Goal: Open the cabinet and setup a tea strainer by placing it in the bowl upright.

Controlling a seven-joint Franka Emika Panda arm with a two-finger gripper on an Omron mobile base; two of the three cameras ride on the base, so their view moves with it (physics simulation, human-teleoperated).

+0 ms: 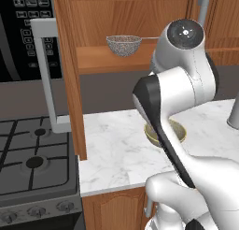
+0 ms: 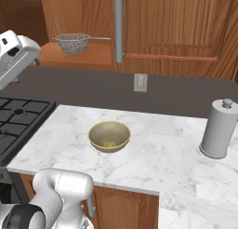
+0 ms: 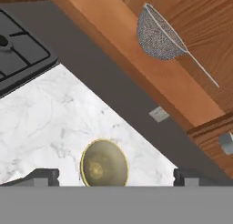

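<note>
Your gripper (image 3: 116,176) has its two dark fingertips (image 3: 43,176) spread wide at the bottom of the hand view, with nothing between them. Looking out past them, you see the bowl (image 3: 104,163) sitting on the marble counter (image 3: 50,123), its open side up, well below the cabinet (image 3: 200,22). In the right base view the bowl (image 2: 109,136) rests alone near the middle of the counter (image 2: 158,153), with a grey canister (image 2: 218,129) well off to its right and the stove (image 2: 14,121) to its left. The cabinet door (image 1: 70,75) stands swung open toward you in the left base view, beside the microwave (image 1: 28,32). On the cabinet's shelf (image 2: 79,58) you find the strainer (image 2: 72,43), mesh basket down and rim level, upright. Its long axis runs along the shelf, roughly parallel to the wall: the wire handle points right, toward the grey bar handle (image 2: 119,30) of the neighbouring door, and the basket lies at the left end.
</note>
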